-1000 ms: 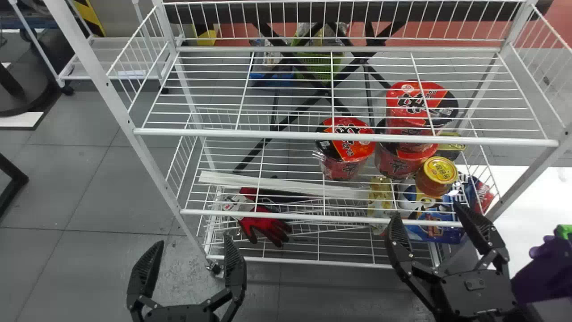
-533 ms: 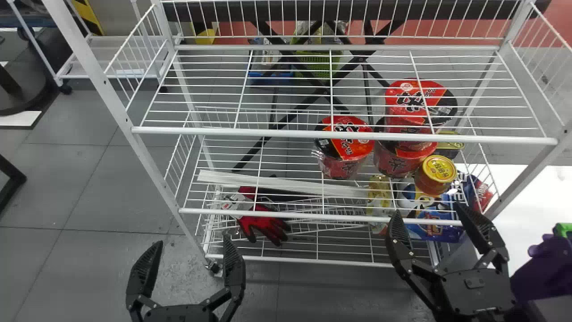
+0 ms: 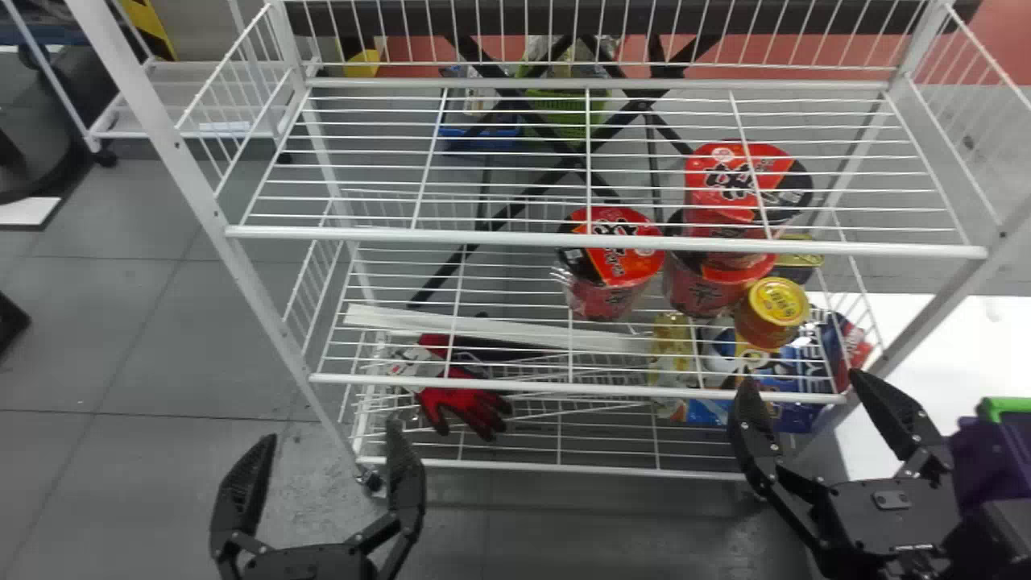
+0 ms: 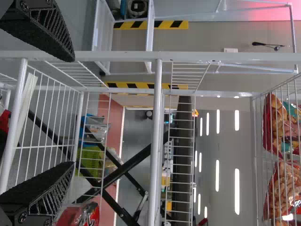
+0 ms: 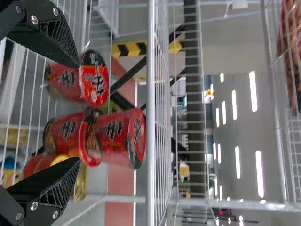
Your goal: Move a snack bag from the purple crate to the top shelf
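Observation:
My right gripper (image 3: 817, 383) stands open at the lower right of the head view, in front of the white shelf's right part; nothing is between its fingers. Right of it lies part of the purple crate (image 3: 983, 459) with a green edge. In the right wrist view the right gripper (image 5: 77, 113) has its fingers apart before red noodle cups. My left gripper (image 3: 322, 439) is parked open at the lower left, and in the left wrist view the left gripper (image 4: 73, 110) is empty. Snack bags (image 4: 282, 188) rest on the top shelf, seen through its wire; another snack bag (image 5: 291, 52) shows in the right wrist view.
The white wire shelf (image 3: 604, 244) spans the front. Red noodle cups (image 3: 608, 266) and a yellow-lidded jar (image 3: 773, 310) stand on a lower level, with red gloves (image 3: 463, 403) and blue packages (image 3: 793, 411) below. A white surface (image 3: 934, 354) is at the right.
In the head view my right gripper has shifted right, closer to the purple crate. The shelf has slid slightly left in that view, and the left gripper shows slightly farther left.

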`<action>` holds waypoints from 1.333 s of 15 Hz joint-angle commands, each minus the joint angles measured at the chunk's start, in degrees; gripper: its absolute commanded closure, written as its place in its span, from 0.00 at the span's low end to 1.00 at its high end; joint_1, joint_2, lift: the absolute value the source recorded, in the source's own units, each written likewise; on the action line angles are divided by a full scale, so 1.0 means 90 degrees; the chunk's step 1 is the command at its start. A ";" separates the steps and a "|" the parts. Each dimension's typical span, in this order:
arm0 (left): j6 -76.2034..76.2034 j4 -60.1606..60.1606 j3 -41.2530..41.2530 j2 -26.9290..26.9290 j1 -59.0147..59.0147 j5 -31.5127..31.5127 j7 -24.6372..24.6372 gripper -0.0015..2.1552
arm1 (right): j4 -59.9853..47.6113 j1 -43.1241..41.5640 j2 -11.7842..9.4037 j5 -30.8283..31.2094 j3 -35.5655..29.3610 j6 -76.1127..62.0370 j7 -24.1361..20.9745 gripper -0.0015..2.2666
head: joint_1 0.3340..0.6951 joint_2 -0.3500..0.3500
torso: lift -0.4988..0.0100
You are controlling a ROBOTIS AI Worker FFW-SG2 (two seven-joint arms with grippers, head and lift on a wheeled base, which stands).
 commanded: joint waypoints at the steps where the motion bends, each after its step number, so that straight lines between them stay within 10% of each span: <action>1: 0.0026 0.0070 0.0019 -0.0004 -0.0088 0.0056 -0.0001 0.00 | -0.0186 0.0220 -0.0008 -0.0240 -0.0314 0.0151 0.0012 0.05 | 1.00 0.47 | 0.09; 13: 0.0026 0.0529 0.0097 0.0054 -0.0537 0.0456 -0.0118 0.00 | -0.2266 0.0640 0.0597 -0.2779 -0.3292 0.4702 0.0852 0.05 | 1.00 0.18 | 0.09; 20: 0.0026 0.0569 0.0097 0.0133 -0.0634 0.0564 -0.0128 0.00 | -0.2139 -0.1342 0.0720 -0.4312 -0.7247 1.0444 0.2063 0.06 | 1.00 0.00 | 0.09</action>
